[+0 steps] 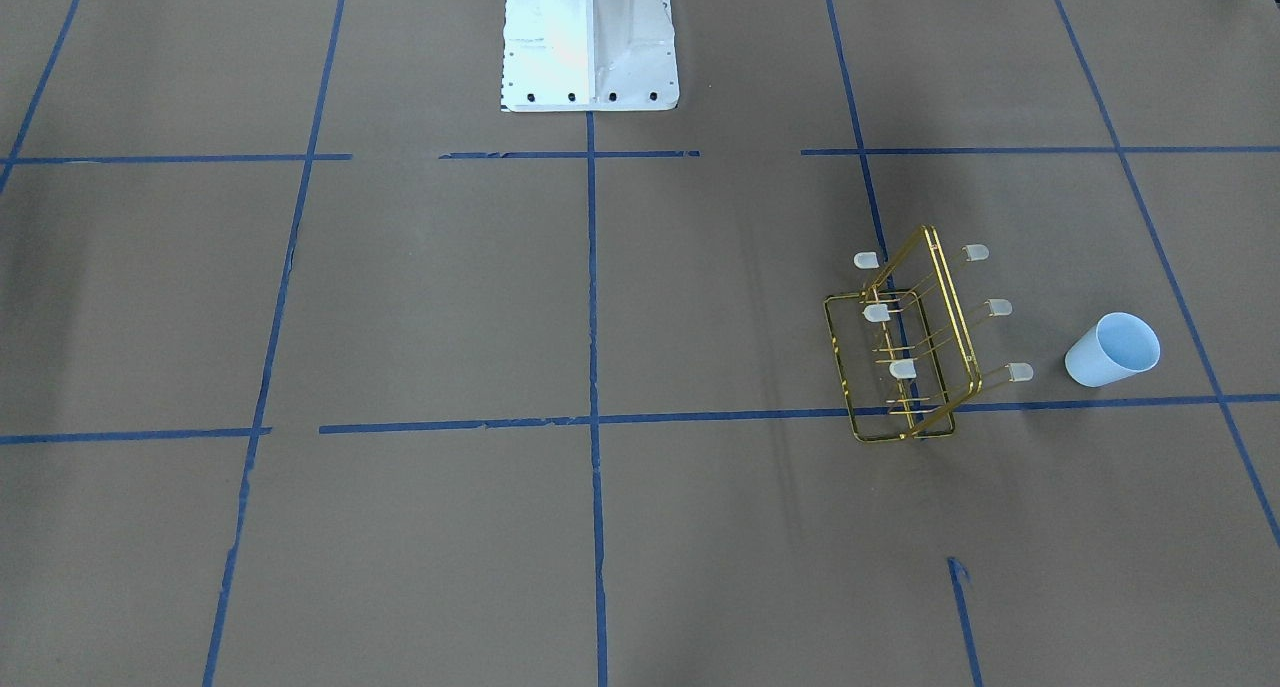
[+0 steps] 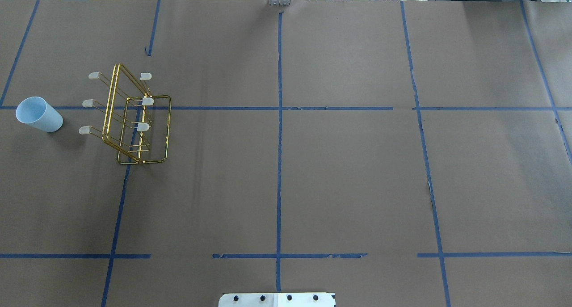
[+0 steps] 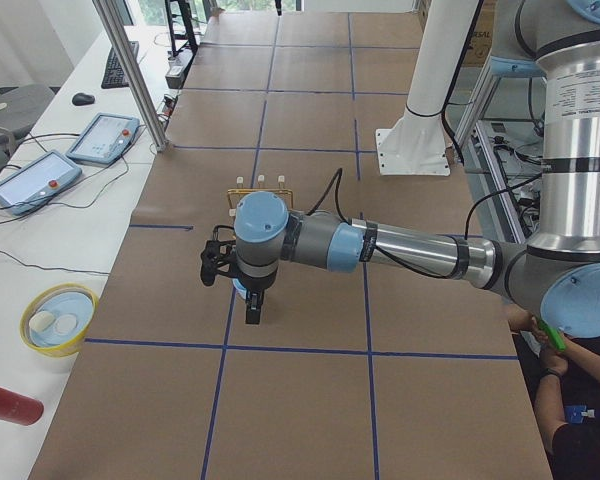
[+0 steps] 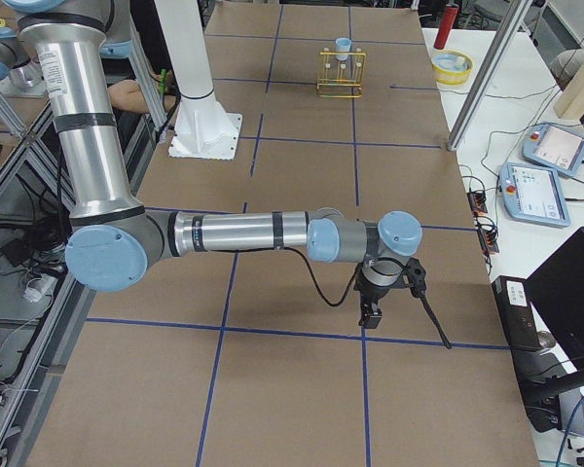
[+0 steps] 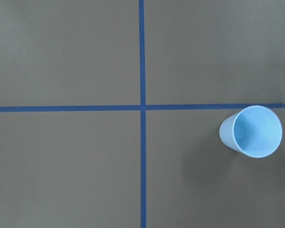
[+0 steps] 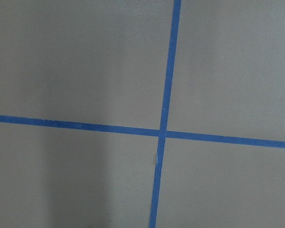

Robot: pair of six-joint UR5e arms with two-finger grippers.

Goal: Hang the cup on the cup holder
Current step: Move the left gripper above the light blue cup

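My left pincer (image 3: 251,312) hangs by the cup (image 5: 251,131), which stands upright on the surface (image 2: 313,186) left of the cup holder (image 2: 129,117). Its fingers, apart or together, I cannot tell. I should centre over 1 wall, then descend.

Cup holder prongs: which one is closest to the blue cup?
The lowest prong on the side facing the cup; the other five sit higher or point away.

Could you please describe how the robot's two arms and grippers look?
The left arm and right arm are alike: silver metal tubes, grey joints with pale blue round caps, black bands on the upper links. A black cable loops along each forearm. The left gripper and right gripper are black.
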